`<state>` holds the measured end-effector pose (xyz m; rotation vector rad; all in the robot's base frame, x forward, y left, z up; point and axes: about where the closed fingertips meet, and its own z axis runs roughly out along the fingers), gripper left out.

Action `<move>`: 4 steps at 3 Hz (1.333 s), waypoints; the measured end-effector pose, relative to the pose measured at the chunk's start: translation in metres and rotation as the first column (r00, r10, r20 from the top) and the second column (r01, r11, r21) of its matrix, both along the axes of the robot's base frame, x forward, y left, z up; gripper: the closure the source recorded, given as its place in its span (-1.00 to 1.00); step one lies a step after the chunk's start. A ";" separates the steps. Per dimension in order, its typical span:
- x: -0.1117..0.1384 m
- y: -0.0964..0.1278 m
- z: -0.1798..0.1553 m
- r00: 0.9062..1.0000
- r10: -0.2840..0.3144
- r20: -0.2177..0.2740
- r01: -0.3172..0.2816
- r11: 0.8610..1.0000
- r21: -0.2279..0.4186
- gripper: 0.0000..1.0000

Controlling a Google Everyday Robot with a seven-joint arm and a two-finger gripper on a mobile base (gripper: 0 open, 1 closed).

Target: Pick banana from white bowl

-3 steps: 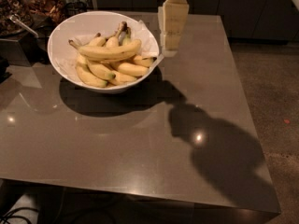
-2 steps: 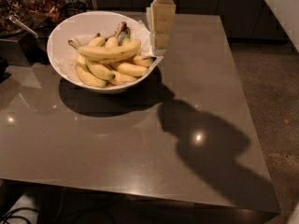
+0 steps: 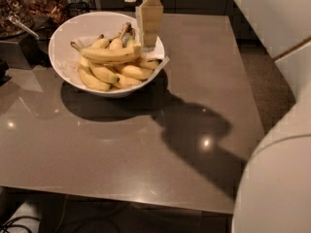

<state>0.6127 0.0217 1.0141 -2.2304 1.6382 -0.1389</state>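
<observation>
The white bowl (image 3: 63, 69) stands at the back left of the grey table and holds several yellow bananas on white paper. The banana (image 3: 104, 54), the longest one, lies across the top of the pile with its thin stem pointing left. My gripper (image 3: 148, 41) hangs down over the bowl's right rim, its tip just above the right end of the banana. It holds nothing that I can see.
The grey table (image 3: 146, 144) stretches toward me, with the arm's dark shadow across its middle. Glass jars with brown contents (image 3: 29, 6) stand at the back left next to the bowl. My white arm body (image 3: 277, 178) fills the lower right.
My gripper has moved left from beside the bowl's right edge to over its rim, and lower toward the bananas. The arm's shadow shifted left with it.
</observation>
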 end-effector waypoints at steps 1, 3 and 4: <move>0.011 0.021 -0.008 0.999 0.042 -0.007 -0.043 0.999 -0.019 -0.56; 0.025 0.051 -0.033 0.994 0.100 -0.041 -0.102 0.993 -0.053 -0.30; 0.028 0.058 -0.048 0.991 0.115 -0.064 -0.119 0.991 -0.064 -0.24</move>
